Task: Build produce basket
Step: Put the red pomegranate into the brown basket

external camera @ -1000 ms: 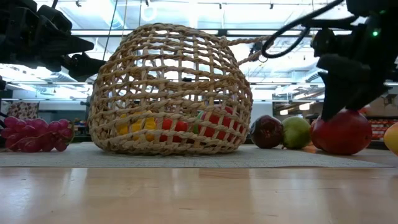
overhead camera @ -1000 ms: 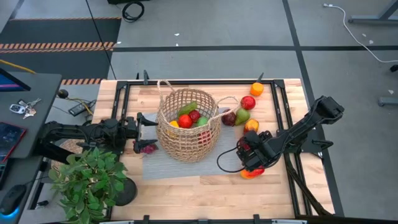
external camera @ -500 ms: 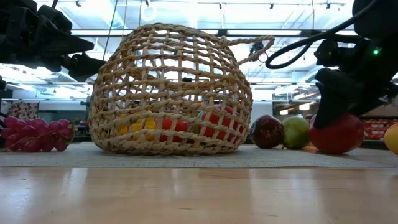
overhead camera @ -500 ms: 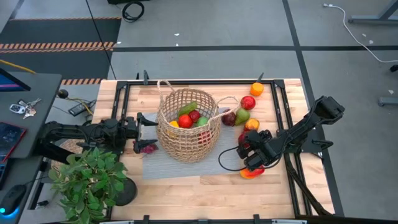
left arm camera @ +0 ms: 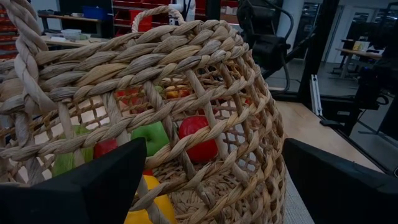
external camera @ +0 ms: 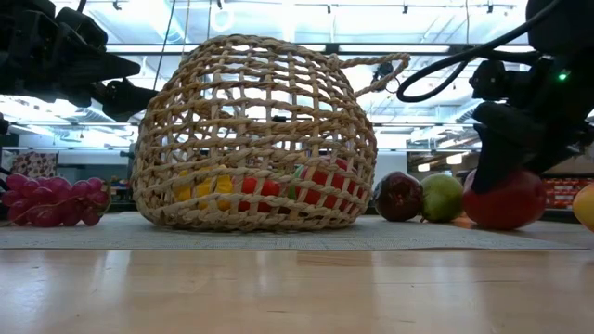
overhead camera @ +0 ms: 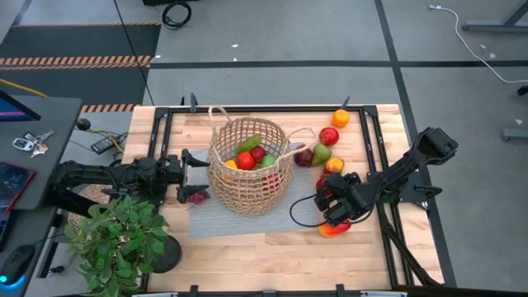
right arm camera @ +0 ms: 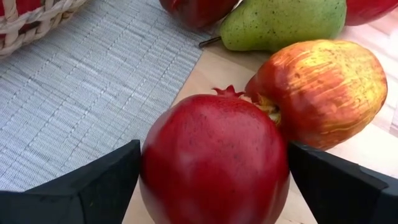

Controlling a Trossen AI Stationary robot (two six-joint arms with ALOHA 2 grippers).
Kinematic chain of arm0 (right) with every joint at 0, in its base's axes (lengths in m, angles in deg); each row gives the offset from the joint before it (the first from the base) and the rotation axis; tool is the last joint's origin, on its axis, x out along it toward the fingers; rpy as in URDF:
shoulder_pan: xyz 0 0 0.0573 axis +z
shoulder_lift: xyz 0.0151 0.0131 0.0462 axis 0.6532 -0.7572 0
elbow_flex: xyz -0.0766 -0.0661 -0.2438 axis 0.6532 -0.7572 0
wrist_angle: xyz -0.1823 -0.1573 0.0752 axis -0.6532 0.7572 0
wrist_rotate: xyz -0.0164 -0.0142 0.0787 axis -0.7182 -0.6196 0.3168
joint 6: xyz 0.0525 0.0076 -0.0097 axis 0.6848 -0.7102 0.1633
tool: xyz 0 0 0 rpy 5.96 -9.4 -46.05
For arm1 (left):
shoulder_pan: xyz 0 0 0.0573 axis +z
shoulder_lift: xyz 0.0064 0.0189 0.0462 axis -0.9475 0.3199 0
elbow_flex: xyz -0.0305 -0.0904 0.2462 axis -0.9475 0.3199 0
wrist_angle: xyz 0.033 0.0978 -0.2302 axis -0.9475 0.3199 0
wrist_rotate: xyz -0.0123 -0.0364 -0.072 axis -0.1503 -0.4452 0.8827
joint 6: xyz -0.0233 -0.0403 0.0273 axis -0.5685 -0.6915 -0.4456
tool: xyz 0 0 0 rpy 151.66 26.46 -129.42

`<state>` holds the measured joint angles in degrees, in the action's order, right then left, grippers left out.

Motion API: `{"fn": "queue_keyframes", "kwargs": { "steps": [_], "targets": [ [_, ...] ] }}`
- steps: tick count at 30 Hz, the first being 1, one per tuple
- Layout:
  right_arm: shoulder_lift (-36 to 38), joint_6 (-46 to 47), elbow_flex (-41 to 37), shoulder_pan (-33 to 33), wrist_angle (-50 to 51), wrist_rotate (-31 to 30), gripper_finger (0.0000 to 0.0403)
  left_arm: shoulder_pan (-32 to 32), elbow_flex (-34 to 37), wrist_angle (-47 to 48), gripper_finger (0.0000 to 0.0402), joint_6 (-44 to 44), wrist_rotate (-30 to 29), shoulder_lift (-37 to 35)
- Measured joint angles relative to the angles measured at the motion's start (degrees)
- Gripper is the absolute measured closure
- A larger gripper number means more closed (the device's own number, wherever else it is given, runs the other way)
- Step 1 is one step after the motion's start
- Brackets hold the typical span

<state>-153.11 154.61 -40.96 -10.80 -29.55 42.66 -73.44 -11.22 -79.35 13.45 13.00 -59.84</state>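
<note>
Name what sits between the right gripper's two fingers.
A dark red pomegranate sits between the open fingers of the right gripper, seen clearest in the right wrist view. A red-yellow apple lies just beyond it.

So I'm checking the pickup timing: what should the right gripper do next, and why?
Probably close. The right gripper is open, with one dark finger on each side of the red pomegranate, which sits on the table beside the grey mat. Closing looks like the way to secure it before carrying it to the basket.
</note>
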Motion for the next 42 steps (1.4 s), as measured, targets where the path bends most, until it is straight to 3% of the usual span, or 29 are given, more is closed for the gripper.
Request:
{"fn": "queue_keyframes", "kwargs": {
  "steps": [13, 18, 26, 33, 42],
  "targets": [
    [-0.1, -0.5, 0.4, 0.0, 0.4, 0.3, 0.0044, 0.0, 0.0, 0.0, 0.0015, 0.0, 0.0, 0.0],
    [-0.3, -1.1, 5.7, 0.1, 7.9, 4.3, 0.0044, 0.0, 0.0, 0.0, 0.0015, 0.0, 0.0, 0.0],
    [-0.3, -6.5, 14.0, 0.0, 13.5, 2.7, 0.0044, 0.0, 0.0, 0.0, 0.0015, 0.0, 0.0, 0.0],
    [-0.3, -15.7, 23.5, 0.0, 12.7, -0.5, 0.0044, 0.0, 0.0, 0.0, 0.0015, 0.0, 0.0, 0.0],
    [-0.2, -37.2, 34.7, -0.3, -0.4, -6.8, 0.0044, 0.0, 0.0, 0.0, 0.0015, 0.0, 0.0, 0.0]
  ]
}}
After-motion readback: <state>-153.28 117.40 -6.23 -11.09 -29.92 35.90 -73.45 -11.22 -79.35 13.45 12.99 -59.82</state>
